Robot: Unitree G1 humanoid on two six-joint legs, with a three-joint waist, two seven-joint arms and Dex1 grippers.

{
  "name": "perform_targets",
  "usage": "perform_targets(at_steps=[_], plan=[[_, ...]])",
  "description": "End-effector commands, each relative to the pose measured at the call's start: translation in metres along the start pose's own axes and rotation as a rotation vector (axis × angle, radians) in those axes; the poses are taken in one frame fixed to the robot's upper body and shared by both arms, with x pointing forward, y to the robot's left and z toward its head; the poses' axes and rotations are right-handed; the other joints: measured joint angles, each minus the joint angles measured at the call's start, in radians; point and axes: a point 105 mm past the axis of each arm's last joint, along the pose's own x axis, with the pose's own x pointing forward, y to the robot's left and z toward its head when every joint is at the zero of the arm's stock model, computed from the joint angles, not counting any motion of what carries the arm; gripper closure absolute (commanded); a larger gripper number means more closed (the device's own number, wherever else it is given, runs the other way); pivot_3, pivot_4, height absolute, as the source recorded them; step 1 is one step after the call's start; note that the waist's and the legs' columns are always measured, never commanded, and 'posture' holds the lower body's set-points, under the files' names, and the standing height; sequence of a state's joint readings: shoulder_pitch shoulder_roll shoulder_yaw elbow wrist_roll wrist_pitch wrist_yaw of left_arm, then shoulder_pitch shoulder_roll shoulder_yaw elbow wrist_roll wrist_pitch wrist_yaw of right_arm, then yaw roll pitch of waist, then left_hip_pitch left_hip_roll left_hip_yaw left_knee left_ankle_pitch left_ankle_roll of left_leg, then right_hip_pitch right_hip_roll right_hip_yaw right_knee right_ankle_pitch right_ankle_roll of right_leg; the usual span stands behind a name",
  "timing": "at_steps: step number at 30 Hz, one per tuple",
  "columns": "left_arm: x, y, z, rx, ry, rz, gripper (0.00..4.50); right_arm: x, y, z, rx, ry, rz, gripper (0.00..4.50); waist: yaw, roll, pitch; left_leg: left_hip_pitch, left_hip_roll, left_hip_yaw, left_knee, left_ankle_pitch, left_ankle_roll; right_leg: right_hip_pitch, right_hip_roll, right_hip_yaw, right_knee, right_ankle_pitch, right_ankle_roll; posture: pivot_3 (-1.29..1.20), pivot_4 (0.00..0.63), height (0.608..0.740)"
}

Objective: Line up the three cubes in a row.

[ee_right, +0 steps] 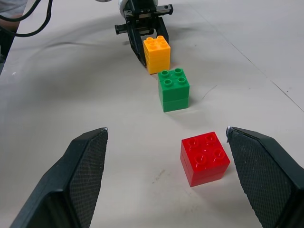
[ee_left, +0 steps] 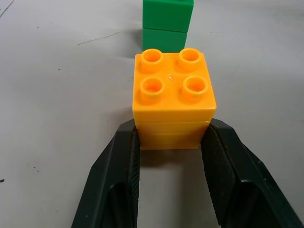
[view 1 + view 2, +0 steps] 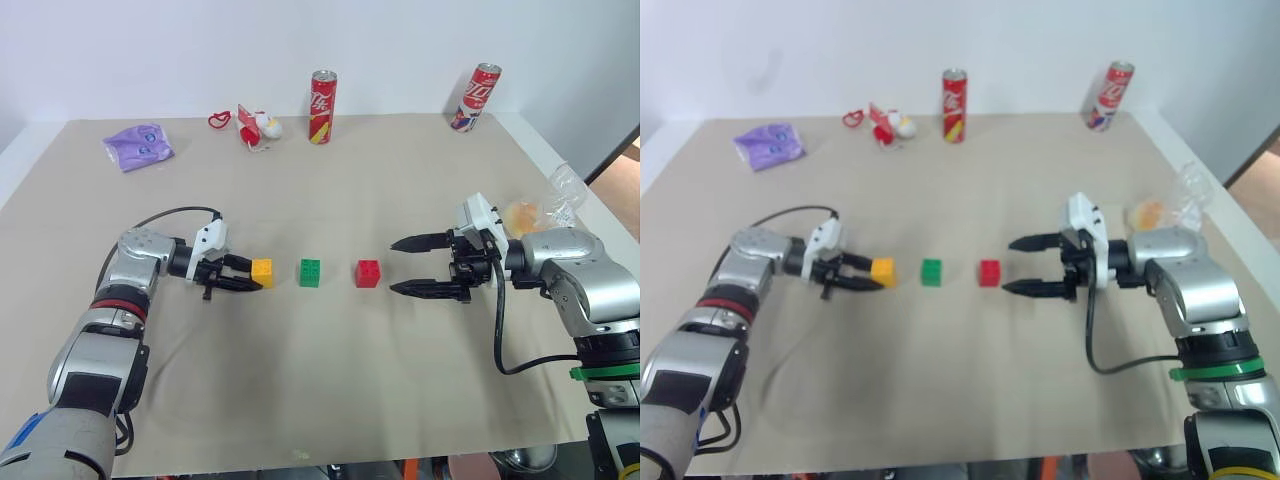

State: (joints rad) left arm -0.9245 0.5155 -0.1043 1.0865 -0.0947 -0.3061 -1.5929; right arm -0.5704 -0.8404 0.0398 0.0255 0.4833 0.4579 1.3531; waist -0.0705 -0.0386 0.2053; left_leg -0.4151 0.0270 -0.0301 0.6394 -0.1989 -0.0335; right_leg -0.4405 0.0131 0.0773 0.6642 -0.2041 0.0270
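Where studs show (plastic), yellow-orange cube (image 2: 173,97).

Left gripper (image 3: 252,279) closed, pointing right; right gripper (image 3: 402,267) wide apart, pointing left.

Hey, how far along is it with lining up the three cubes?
Nearly done: the yellow cube, green cube and red cube already sit in a row. In hand: the left claw is shut on the yellow one. Left: release it; the right claw is open beside the red cube.
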Motion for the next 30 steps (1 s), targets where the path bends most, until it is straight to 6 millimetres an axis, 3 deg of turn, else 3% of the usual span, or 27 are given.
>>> perform_targets(at_steps=[1, 12, 13, 14, 20, 26, 30], plan=[[0.001, -0.007, -0.008, -0.001, 0.029, -0.034, 3.22, -0.004, -0.001, 0.014, -0.057, -0.021, -0.003, 0.37, 0.000, 0.000, 0.000, 0.000, 0.000, 0.000, 0.000, 0.000, 0.000, 0.000, 0.000, 0.000, 0.000, 0.000, 0.000, 0.00, 0.150, 0.740], [-0.002, 0.000, -0.012, 0.048, 0.062, 0.036, 3.22, -0.004, -0.002, 0.016, -0.070, -0.019, -0.007, 0.37, 0.000, 0.000, 0.000, 0.003, 0.000, 0.000, 0.000, 0.000, 0.001, 0.002, 0.000, 0.000, 0.001, 0.000, 0.000, 0.00, 0.150, 0.740], [-0.003, 0.001, -0.013, 0.046, 0.070, 0.041, 2.22, -0.004, -0.002, 0.017, -0.071, -0.018, -0.008, 0.37, 0.000, 0.000, 0.000, 0.004, 0.000, 0.000, 0.000, 0.001, 0.001, 0.003, 0.000, 0.000, 0.002, 0.001, 0.000, 0.00, 0.150, 0.740], [-0.004, 0.001, -0.014, 0.042, 0.076, 0.046, 2.17, -0.004, -0.002, 0.016, -0.071, -0.018, -0.009, 0.37, -0.001, 0.000, 0.000, 0.005, 0.000, 0.000, 0.000, 0.001, 0.001, 0.003, 0.000, 0.000, 0.002, 0.001, 0.000, 0.00, 0.150, 0.740], [-0.006, 0.003, -0.016, 0.024, 0.075, 0.072, 0.05, -0.005, -0.002, 0.018, -0.074, -0.017, -0.004, 0.37, -0.005, 0.000, 0.000, 0.007, 0.000, 0.001, 0.000, 0.001, 0.001, 0.004, 0.001, 0.001, 0.002, 0.001, -0.001, 0.00, 0.150, 0.740], [-0.013, 0.003, -0.017, 0.047, 0.072, 0.098, 0.02, -0.004, -0.003, 0.021, -0.081, -0.021, 0.005, 0.37, -0.005, 0.000, 0.000, 0.006, 0.000, 0.001, -0.001, 0.001, 0.001, 0.004, 0.001, 0.002, 0.002, 0.000, -0.001, 0.00, 0.150, 0.740], [-0.030, 0.000, -0.018, 0.016, 0.087, 0.087, 0.02, -0.002, -0.005, 0.025, -0.090, -0.026, 0.017, 0.37, -0.010, 0.000, 0.000, 0.007, 0.001, 0.001, -0.001, 0.001, 0.001, 0.004, 0.002, 0.002, 0.002, 0.001, -0.001, 0.00, 0.150, 0.740]])
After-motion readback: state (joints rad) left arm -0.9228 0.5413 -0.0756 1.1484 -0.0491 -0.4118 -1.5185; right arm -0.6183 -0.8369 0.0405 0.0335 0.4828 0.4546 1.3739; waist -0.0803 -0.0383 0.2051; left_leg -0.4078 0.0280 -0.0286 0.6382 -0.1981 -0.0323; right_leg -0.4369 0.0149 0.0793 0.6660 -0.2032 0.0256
